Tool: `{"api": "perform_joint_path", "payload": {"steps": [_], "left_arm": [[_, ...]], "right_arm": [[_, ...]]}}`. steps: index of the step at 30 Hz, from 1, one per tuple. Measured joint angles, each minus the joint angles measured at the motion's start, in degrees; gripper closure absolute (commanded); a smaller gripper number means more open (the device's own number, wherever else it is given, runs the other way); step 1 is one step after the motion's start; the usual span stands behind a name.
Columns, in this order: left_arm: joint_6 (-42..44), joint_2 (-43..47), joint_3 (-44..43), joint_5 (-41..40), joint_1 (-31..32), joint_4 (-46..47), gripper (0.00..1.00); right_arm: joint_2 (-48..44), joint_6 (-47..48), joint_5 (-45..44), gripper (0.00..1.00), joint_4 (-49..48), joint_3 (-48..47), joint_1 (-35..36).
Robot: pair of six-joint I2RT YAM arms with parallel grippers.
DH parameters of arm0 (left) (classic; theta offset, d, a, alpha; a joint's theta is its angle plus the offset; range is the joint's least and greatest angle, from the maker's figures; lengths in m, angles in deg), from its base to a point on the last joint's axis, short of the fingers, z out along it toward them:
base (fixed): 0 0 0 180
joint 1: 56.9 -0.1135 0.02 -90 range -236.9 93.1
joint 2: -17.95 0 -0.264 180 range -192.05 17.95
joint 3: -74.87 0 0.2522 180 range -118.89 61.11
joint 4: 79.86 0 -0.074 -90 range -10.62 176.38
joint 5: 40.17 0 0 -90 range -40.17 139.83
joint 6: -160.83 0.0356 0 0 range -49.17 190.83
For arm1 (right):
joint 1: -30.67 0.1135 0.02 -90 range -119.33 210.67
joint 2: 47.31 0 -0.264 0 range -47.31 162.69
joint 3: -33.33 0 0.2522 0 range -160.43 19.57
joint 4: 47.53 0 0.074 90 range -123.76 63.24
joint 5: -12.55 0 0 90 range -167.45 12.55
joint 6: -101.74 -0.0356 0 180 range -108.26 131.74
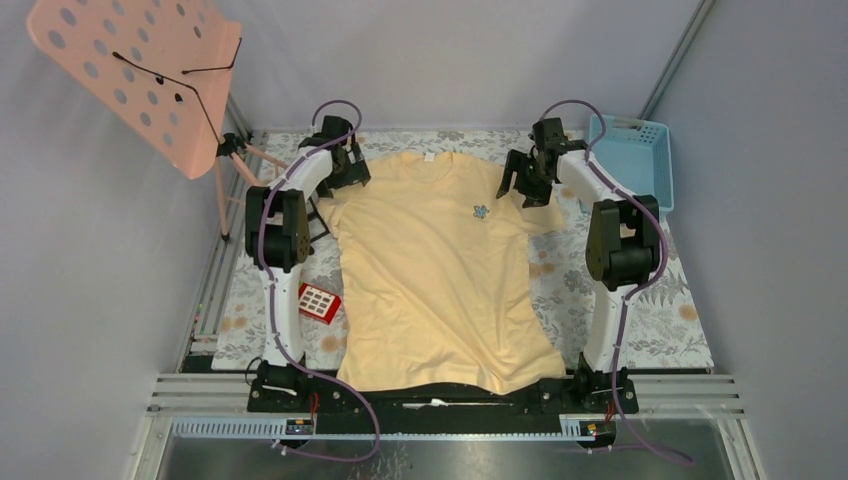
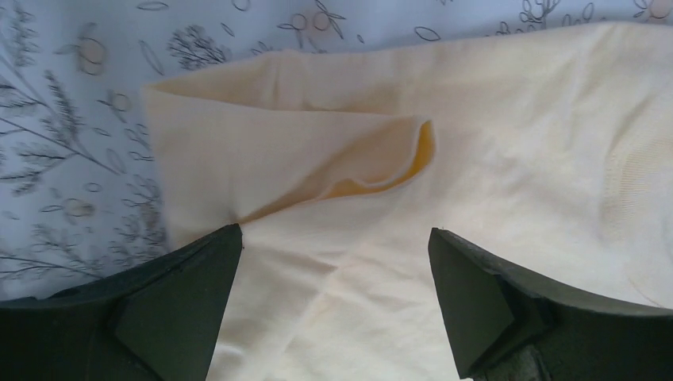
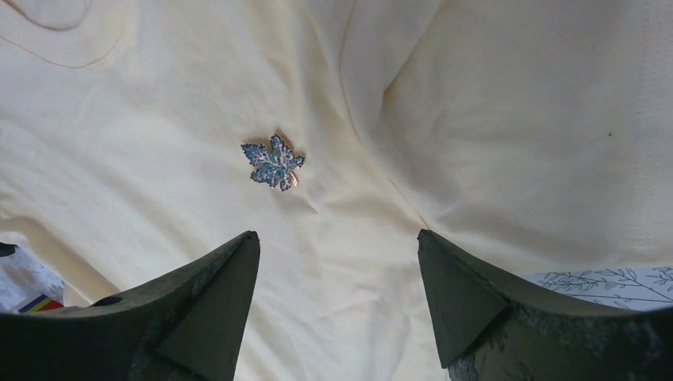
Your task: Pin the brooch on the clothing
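Observation:
The pale yellow T-shirt (image 1: 440, 270) lies flat in the middle of the table, neck at the far side. The small grey-blue leaf-shaped brooch (image 1: 481, 212) sits on its chest near the right shoulder; it also shows in the right wrist view (image 3: 274, 163). My right gripper (image 1: 527, 185) is open and empty above the shirt's right sleeve, the brooch ahead of its fingertips (image 3: 338, 235). My left gripper (image 1: 345, 170) is open and empty over the folded left sleeve (image 2: 317, 159), its midpoint (image 2: 335, 230) above cloth.
A red keypad-like toy (image 1: 319, 301) lies left of the shirt by the left arm. A light blue basket (image 1: 632, 155) stands at the far right. A pink perforated music stand (image 1: 140, 70) rises at the far left. A floral mat (image 1: 660, 310) covers the table.

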Motion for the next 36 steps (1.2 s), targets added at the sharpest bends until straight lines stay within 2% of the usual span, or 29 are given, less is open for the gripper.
{"api": "perform_joint_path", "payload": {"steps": [9, 18, 23, 27, 36], "left_arm": [[5.0, 0.0, -1.2, -1.5, -0.1, -1.5, 0.01], [6.6, 3.6, 0.8, -0.9, 2.3, 0.6, 0.01], [7.5, 5.7, 0.7, -0.2, 4.7, 2.4, 0.01], [7.9, 5.7, 0.6, 1.4, 6.3, 2.8, 0.01], [7.8, 5.7, 0.6, 3.4, 6.6, 2.7, 0.01]], "right_arm": [[-1.3, 0.3, -2.5, 0.13, -0.7, 0.9, -0.1], [3.4, 2.5, -8.4, 0.16, 3.6, -6.7, -2.8], [9.5, 5.7, -12.0, 0.24, 7.7, -13.7, -3.8], [15.2, 8.7, -14.8, 0.24, 13.0, -20.5, -3.8], [17.4, 12.9, -17.0, 0.24, 19.1, -21.6, -4.5]]}}
